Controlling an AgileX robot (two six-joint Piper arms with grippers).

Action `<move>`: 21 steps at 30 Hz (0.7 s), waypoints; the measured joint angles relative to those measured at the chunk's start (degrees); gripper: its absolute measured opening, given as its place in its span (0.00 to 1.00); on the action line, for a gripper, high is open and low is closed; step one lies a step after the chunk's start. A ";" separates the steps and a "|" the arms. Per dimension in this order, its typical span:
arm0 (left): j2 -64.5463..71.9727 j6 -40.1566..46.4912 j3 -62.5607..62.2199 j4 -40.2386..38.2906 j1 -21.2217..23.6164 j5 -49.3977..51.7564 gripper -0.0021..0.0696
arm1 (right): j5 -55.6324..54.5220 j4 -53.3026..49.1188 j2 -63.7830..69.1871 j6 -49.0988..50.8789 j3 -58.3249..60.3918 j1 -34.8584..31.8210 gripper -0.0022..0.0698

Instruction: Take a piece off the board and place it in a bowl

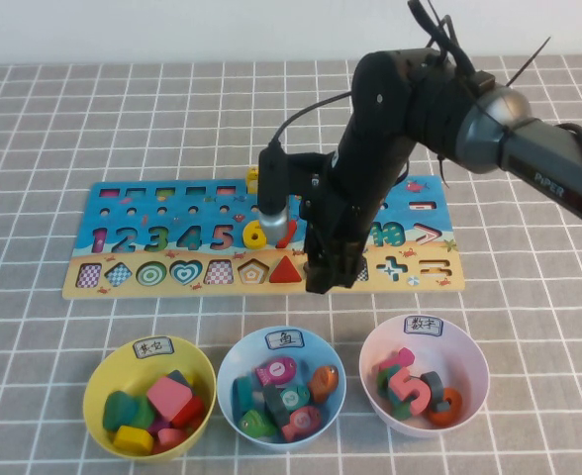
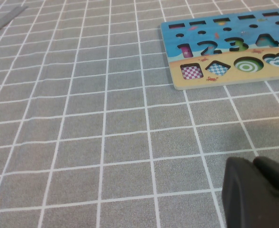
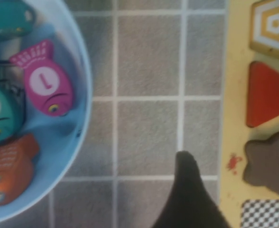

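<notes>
The piece [image 3: 268, 164], a dark brown-purple star, lies in its cut-out on the sandy strip of the board [image 3: 234, 118], beside the red triangle [image 3: 265, 99]. In the high view my right gripper [image 1: 323, 282] points down over the board [image 1: 172, 289] and hides the star. It is open: only one black finger [image 3: 187, 190] shows, over the cloth just off the board's edge, apart from the star. The yellow bowl [image 1: 108, 371] stands in front of the board at the left, with shape blocks in it. My left gripper [image 2: 253, 164] is shut and empty, raised over the cloth near the board's [image 2: 225, 80] left end.
A light blue bowl [image 1: 240, 361] of fish pieces sits in front of the board's middle, and a pale pink bowl [image 1: 469, 371] of numbers is to its right. The right arm's cable and wrist camera [image 1: 271, 188] hang over the board. A grey checked cloth covers the table.
</notes>
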 joint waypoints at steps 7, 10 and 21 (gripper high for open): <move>0.00 0.00 0.00 0.00 0.00 0.00 0.03 | 0.00 -0.21 2.07 -0.11 -3.47 0.00 0.59; 0.00 0.00 0.00 0.00 0.00 0.00 0.03 | 0.00 -0.21 3.05 -0.11 -3.71 0.00 0.59; 0.00 0.00 0.00 0.00 0.00 0.00 0.03 | 0.00 -1.67 3.92 -0.11 -3.88 0.00 0.59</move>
